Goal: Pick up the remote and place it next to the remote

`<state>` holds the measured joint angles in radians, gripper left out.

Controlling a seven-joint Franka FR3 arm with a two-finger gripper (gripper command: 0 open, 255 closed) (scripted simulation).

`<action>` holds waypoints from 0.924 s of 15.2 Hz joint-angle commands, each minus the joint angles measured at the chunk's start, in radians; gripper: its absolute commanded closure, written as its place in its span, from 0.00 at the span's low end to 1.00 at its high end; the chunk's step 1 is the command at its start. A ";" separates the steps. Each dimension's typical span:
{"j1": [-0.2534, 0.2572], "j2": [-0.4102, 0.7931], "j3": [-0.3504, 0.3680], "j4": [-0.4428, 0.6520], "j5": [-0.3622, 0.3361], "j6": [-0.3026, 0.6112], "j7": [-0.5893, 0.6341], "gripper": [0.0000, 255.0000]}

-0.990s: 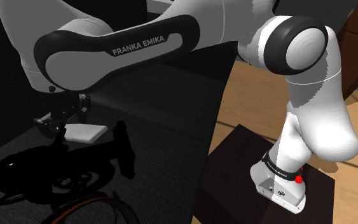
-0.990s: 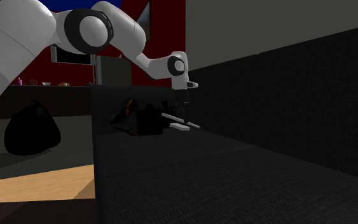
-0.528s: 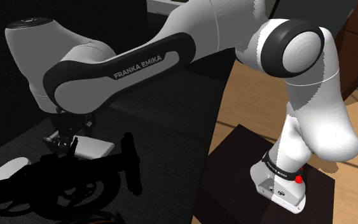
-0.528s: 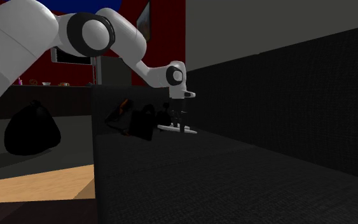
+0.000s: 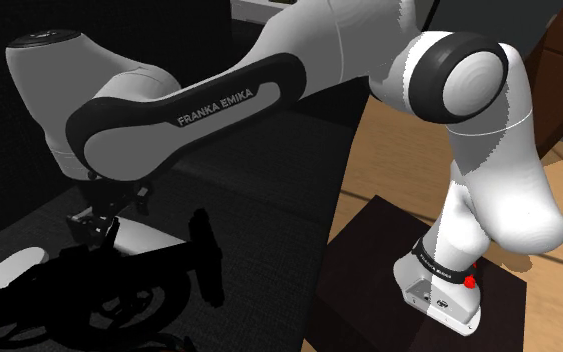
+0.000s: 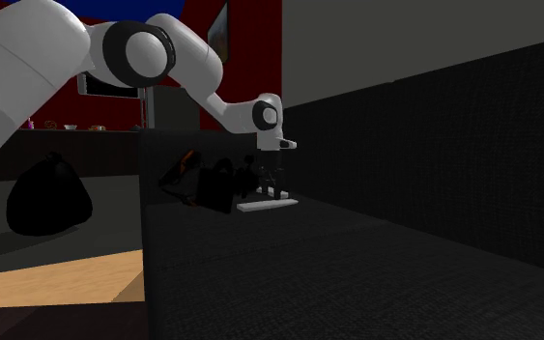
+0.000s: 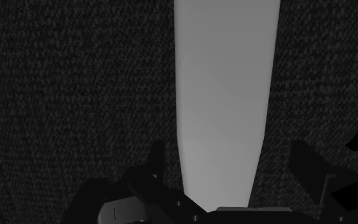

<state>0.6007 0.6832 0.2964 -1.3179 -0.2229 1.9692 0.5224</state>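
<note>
A dark, coarse-woven fabric surface [image 5: 279,200] spreads under the scene, and in the second exterior view [image 6: 357,270] a dark upright backing of the same tone rises behind it. The white Franka arm with dark joints [image 5: 219,95] reaches from its dark box stand [image 5: 369,250], which sits on a light wooden floor [image 5: 399,160], out over the fabric towards the shoulder view's left. A black, tangled shape with a wheel-like curve [image 5: 119,290] lies on the fabric at that view's lower left, and a rounded white thing [image 5: 4,268] shows at its far side, partly hidden; I cannot tell what it is.

The flat, long, pale grey-white remote [image 5: 149,240] lies flat on the fabric [image 6: 267,205], just beside the black shape. The all-black two-finger gripper [image 5: 96,225] hangs straight above it, pointing down [image 6: 272,188]. In the wrist view the remote [image 7: 225,95] runs lengthwise between the fingers [image 7: 158,156], which stand apart on either side with dark fabric showing in the gaps, so the gripper [image 7: 228,149] is spread wide and clasps nothing.
</note>
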 commanded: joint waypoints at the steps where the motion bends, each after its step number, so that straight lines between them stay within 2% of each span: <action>1: 0.002 0.002 0.002 -0.001 0.001 -0.001 0.000 0.00; 2: 0.001 0.001 0.002 -0.005 0.001 0.002 -0.001 0.00; 6: 0.006 -0.031 0.010 0.072 0.013 -0.105 -0.010 0.00; 14: 0.006 -0.031 0.010 0.072 0.013 -0.105 -0.010 0.00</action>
